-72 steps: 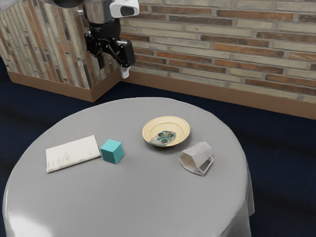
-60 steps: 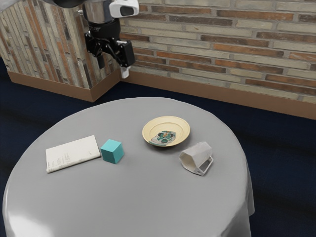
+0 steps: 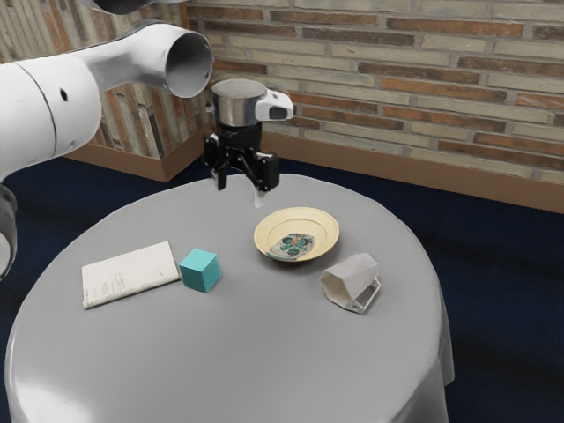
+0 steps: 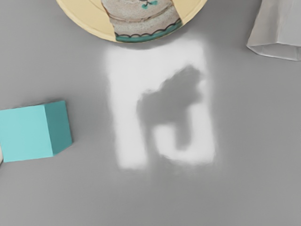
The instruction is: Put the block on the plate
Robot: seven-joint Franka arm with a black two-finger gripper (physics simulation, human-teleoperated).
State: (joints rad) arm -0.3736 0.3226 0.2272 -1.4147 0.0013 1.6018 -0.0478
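Up there, above the tabletop (image 3: 264,361) in the upper middle of the frame, the claw (image 3: 240,183) hangs open, nothing between its fingers. Just below and right of it sits the cream plate (image 3: 324,224), patterned in gray and green. The teal block (image 3: 201,270) is on the tabletop, left of center, just beside a white booklet (image 3: 130,275). Right of center, near the plate, a pale gray mug (image 3: 354,275) lies tipped over.

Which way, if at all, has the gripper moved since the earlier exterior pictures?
Yes. Judged against the plate, the gripper has shifted toward the exterior view's right and lower in that view, and now appears closer to the plate.
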